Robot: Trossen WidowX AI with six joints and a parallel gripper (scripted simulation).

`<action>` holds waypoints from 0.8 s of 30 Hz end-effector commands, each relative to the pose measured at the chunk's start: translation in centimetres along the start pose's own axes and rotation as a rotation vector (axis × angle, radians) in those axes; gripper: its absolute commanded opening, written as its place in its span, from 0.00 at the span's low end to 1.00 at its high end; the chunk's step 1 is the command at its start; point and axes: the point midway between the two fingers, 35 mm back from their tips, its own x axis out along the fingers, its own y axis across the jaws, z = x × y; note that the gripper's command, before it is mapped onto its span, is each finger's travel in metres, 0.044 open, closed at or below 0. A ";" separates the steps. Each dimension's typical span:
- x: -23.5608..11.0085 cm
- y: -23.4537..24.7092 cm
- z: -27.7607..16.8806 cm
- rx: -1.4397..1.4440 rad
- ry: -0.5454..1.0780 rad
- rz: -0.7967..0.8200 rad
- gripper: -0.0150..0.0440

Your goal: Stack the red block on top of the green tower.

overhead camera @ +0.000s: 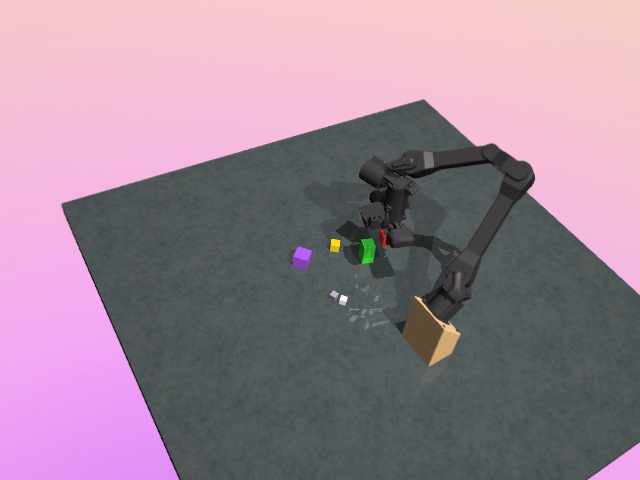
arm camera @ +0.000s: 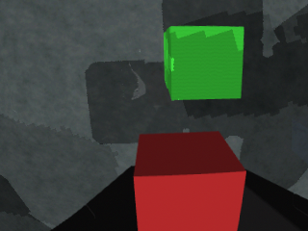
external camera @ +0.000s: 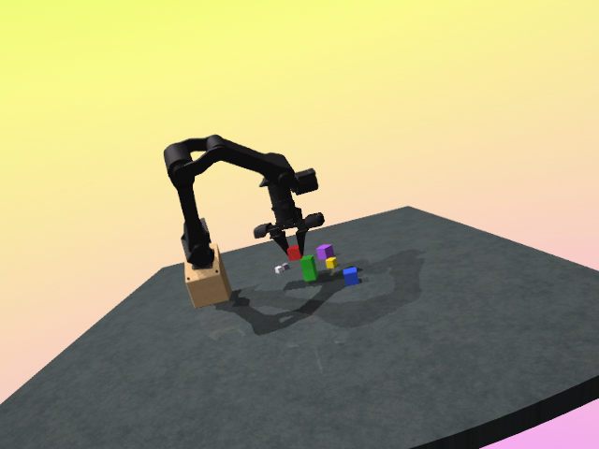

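My gripper (overhead camera: pixel 383 236) (external camera: pixel 291 250) (arm camera: pixel 181 175) is shut on the red block (overhead camera: pixel 382 237) (external camera: pixel 293 252) (arm camera: pixel 189 199) and holds it lifted off the table, about level with the tower's top. The green tower (overhead camera: pixel 367 250) (external camera: pixel 308 267) (arm camera: pixel 206 62) stands upright on the dark table (overhead camera: pixel 258 361) (external camera: pixel 387 362), just beside and a little below the block. In the wrist view the tower's top face shows ahead of the red block, with a gap between them.
A purple block (overhead camera: pixel 301 257) (external camera: pixel 324 251), a yellow block (overhead camera: pixel 334 245) (external camera: pixel 331 262) and a blue block (external camera: pixel 351 276) lie near the tower. Two small white cubes (overhead camera: pixel 338 297) (external camera: pixel 281 267) lie nearby. The arm's tan base box (overhead camera: pixel 430 332) (external camera: pixel 208 282) stands on the table.
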 end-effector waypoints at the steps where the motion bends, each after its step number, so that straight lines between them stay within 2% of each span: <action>1: -1.8 0.0 0.0 0.006 -0.005 0.001 0.25; 6: -3.9 0.0 0.0 0.006 -0.006 0.001 0.25; 14: -4.0 -0.2 0.3 0.006 -0.006 0.001 0.25; 24: -4.0 -1.3 4.0 0.008 -0.008 0.001 0.25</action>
